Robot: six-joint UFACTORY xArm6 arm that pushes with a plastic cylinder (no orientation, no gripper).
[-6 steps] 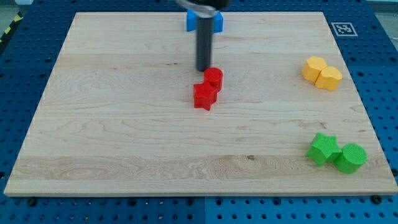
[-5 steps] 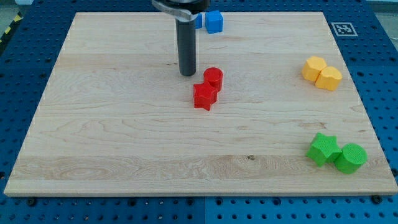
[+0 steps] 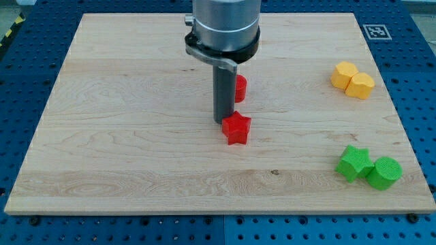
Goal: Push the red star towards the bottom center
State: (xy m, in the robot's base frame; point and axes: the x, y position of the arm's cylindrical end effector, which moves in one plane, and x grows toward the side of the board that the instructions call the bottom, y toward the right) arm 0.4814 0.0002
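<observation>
**Red star sits just below my tip, lined up for a push down the board**

Red star (image 3: 236,128) is the one to watch, but take the wooden board (image 3: 122,136) first: it fills the view. The arm's grey body hangs over the upper middle, hiding part of the top edge. There is no claw on this rig to open or close, only a bare rod, and nothing is gripped.

My tip (image 3: 223,121) is touching, or all but touching, the star's upper-left edge. The star lies at the board's middle, slightly toward the view's bottom and right of the tip. That offset matters: a straight push down should carry it toward bottom center, though contact on the left shoulder could nudge it rightward.

Red cylinder (image 3: 240,87) peeks from behind the rod, apart from the star. Yellow blocks (image 3: 353,79) and green blocks (image 3: 368,167) sit well clear on the right.
</observation>
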